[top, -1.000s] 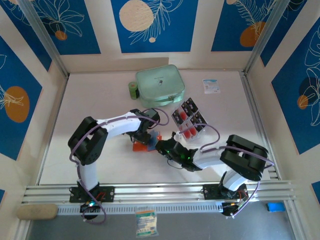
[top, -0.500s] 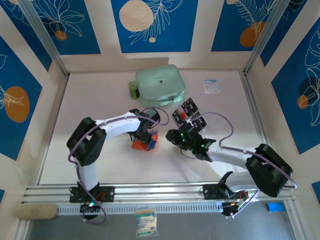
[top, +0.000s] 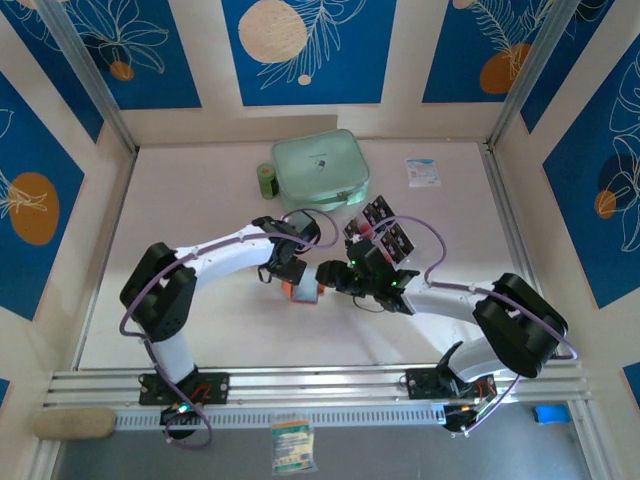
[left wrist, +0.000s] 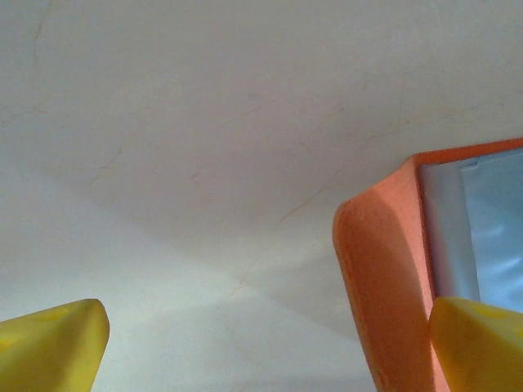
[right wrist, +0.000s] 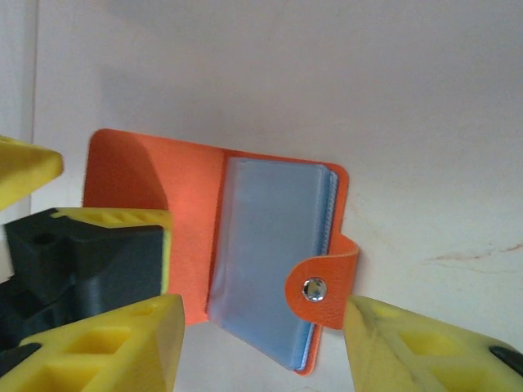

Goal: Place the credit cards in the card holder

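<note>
From above, the card holder [top: 301, 291] lies open on the bench [top: 200, 200], right between the two arms. The left end effector [top: 287, 276] is at its far left side. The right end effector [top: 330, 276] is just beside it on the right. The credit cards [top: 379, 213] stand in a clear rack [top: 407, 250] a little farther back and to the right, close to the right arm. So I think the right arm is the nearer one to fetch a card.

In the left wrist view, the left end effector [left wrist: 265, 347] is spread wide and pinches nothing. The orange card holder [left wrist: 380, 278] sits at its right finger, with the cover edge curling up.

In the right wrist view, the right end effector [right wrist: 261, 347] has its fingers apart and grasps nothing. The card holder [right wrist: 155, 180] lies open just ahead, its long side running left to right. Its clear pocket [right wrist: 274, 245] faces up, and the snap button [right wrist: 312, 287] sits near the right finger. One of the left end effector's fingers [right wrist: 114, 219] is over the left flap, and I think it is keeping it open
</note>
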Controlling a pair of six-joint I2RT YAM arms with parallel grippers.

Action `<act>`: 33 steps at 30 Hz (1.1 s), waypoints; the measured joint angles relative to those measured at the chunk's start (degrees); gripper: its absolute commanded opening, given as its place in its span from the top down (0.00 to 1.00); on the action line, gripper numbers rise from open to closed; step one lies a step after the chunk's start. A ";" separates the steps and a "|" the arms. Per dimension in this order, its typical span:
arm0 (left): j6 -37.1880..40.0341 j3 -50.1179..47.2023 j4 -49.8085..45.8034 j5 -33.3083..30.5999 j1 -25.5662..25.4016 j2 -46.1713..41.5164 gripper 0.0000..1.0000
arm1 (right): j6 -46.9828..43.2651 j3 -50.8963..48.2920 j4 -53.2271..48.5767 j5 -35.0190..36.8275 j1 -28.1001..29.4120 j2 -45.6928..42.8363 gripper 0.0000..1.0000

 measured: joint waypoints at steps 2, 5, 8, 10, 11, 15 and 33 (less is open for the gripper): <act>-0.26 -0.17 0.07 -0.02 -0.07 0.00 0.00 | -0.37 1.27 -1.42 0.09 0.11 1.09 0.46; -0.66 -0.72 0.61 -0.02 -0.07 0.00 0.00 | -1.03 3.65 -3.65 0.52 0.44 2.89 0.46; -0.68 -1.18 0.98 -0.02 -0.07 0.00 0.00 | -1.55 5.79 -5.57 1.18 0.83 4.70 0.46; -0.70 -1.20 1.07 0.00 -0.07 0.00 0.00 | -1.97 7.06 -6.78 1.57 1.01 6.21 0.46; -0.70 -1.20 1.07 -0.02 -0.07 0.00 0.00 | -2.12 7.56 -7.32 1.70 1.07 6.93 0.46; -0.70 -1.20 1.09 -0.02 -0.11 0.00 0.00 | -2.60 9.64 -9.44 2.67 1.70 10.19 0.47; -1.40 -5.64 2.16 -0.46 -0.13 -2.45 0.00 | -2.01 8.59 -12.50 5.42 1.88 11.13 1.00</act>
